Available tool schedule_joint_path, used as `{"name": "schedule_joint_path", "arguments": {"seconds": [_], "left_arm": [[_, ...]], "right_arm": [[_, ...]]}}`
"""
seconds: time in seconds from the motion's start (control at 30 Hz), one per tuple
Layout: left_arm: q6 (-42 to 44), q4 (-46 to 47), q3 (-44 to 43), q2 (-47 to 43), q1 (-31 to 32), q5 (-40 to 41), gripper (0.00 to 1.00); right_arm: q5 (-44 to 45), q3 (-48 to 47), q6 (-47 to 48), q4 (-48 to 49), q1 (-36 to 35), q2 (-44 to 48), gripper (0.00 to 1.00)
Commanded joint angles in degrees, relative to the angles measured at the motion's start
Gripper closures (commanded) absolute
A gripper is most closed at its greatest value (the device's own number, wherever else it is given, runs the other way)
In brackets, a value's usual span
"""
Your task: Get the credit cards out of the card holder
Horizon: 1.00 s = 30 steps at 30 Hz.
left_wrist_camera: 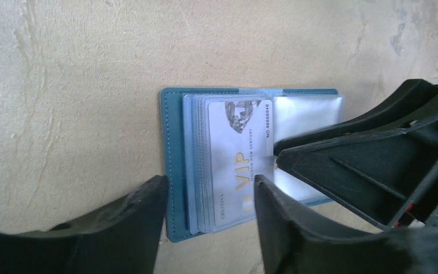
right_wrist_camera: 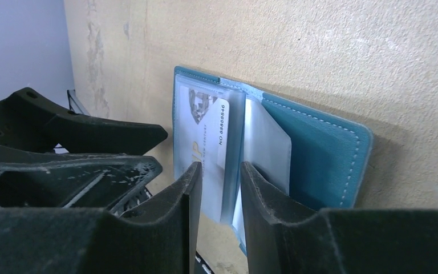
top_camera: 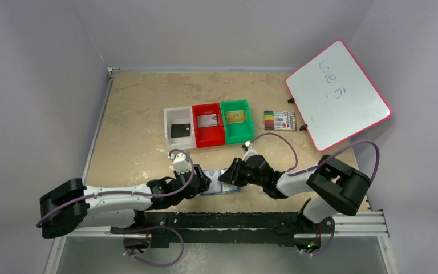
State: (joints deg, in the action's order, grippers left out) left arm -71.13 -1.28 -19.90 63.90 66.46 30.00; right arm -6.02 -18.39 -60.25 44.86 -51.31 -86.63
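The teal card holder [top_camera: 220, 188] lies open on the table between both grippers. Its clear pockets are fanned out, and the top one holds a silver-grey credit card [left_wrist_camera: 236, 148] printed VIP. My left gripper [left_wrist_camera: 208, 191] is open, with its fingers either side of the left stack of pockets [left_wrist_camera: 197, 171]. My right gripper [right_wrist_camera: 219, 171] comes in from the other side with its jaws a narrow gap apart. Its tips sit at the edge of the pocket with the VIP card [right_wrist_camera: 202, 128], and nothing shows clamped. Three more credit cards lie in the bins: black [top_camera: 181, 131], silver [top_camera: 207, 120] and gold [top_camera: 235, 116].
White [top_camera: 169, 134], red [top_camera: 210, 138] and green [top_camera: 239, 136] bins stand in a row behind the card holder. A pack of coloured markers [top_camera: 279, 120] lies to their right. A pink-rimmed whiteboard [top_camera: 336, 94] leans at the far right. Walls close in the table's left and back.
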Motion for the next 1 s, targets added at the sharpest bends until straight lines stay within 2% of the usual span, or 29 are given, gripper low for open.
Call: {"name": "schedule_joint_path", "arguments": {"seconds": [0.0,0.1,0.2,0.27,0.37,0.4,0.47,0.53,0.6,0.67,0.77,0.87,0.97], "left_arm": [[-1.6,2.1,1.8,-5.2,0.3,3.2,0.39],[-1.6,1.7,2.2,-8.7,0.2,4.4,0.30],[0.2,-3.1,-1.1,-13.2,0.2,7.3,0.22],[2.4,-8.0,-4.4,-16.4,0.2,9.3,0.12],[1.3,-16.2,-7.8,-19.2,0.1,13.6,0.11],[1.0,-17.6,-8.2,-19.9,0.1,14.3,0.11],[-1.3,-18.8,-7.9,-20.9,0.2,15.8,0.12],[-2.4,-14.8,-5.7,-21.8,0.2,14.6,0.17],[0.7,-6.1,-1.6,-22.1,0.2,9.3,0.31],[0.0,0.5,1.9,-20.9,0.1,5.0,0.45],[-0.9,4.8,2.2,-15.6,0.2,2.4,0.56],[-0.2,1.7,-2.2,-8.9,0.2,1.9,0.60],[-1.0,-3.5,-6.4,-3.5,0.1,4.6,0.58]], "right_arm": [[-0.5,0.1,0.4,1.2,0.2,0.3,0.66],[-0.8,-0.8,1.1,0.1,0.2,0.6,0.65],[-0.8,-1.3,1.0,-1.5,0.2,1.2,0.64],[-0.6,-1.4,0.9,-2.2,0.2,1.8,0.60],[-0.3,-1.1,0.6,-1.9,0.2,2.6,0.57],[-0.1,-1.0,0.6,-1.8,0.2,2.9,0.53],[0.4,-0.7,0.6,-1.6,0.2,3.6,0.52],[0.7,-0.5,0.3,-1.5,0.2,4.1,0.52],[0.7,-0.3,0.2,-1.3,0.2,4.3,0.53],[0.8,-0.3,-0.1,-1.3,0.2,4.2,0.55],[0.7,-0.6,-1.3,-1.4,0.2,4.0,0.57],[1.0,-0.3,-1.8,-0.7,0.3,4.2,0.57],[2.1,-0.1,-2.0,-1.3,0.2,4.5,0.57]]}}
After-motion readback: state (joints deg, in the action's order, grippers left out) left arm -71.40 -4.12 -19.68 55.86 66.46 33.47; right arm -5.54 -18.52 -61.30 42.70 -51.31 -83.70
